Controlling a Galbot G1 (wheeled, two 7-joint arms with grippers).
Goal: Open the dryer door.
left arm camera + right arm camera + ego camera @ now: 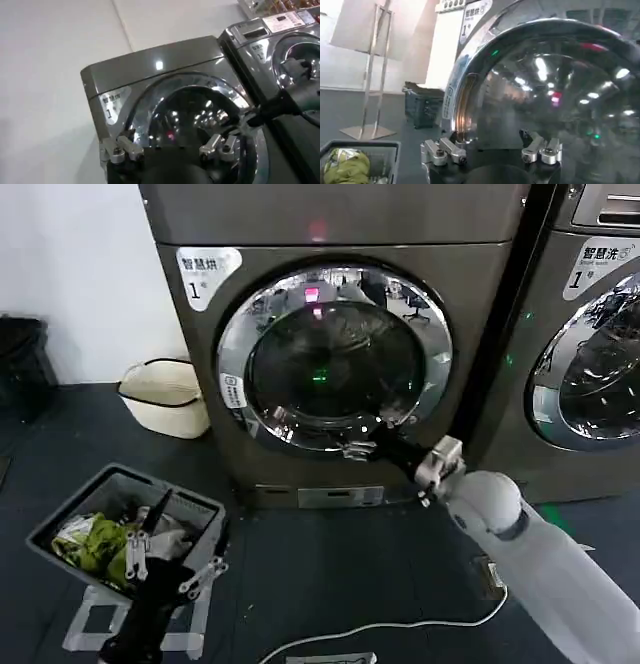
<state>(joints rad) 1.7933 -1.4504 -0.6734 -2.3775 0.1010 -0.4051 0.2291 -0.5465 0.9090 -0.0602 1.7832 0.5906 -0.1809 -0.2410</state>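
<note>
The grey dryer, marked 1, has a round chrome-rimmed glass door that lies against its front. My right gripper is at the lower edge of the door's rim, fingers spread and open. From the right wrist, the chrome rim curves up just beyond the open gripper. My left gripper hangs low at the near left, open and holding nothing. The left wrist view looks past that gripper up at the door and the dark right arm reaching to it.
A grey basket of clothes sits on the floor under my left gripper. A cream basket stands left of the dryer, with a black bin farther left. A second machine stands on the right. A white cable crosses the floor.
</note>
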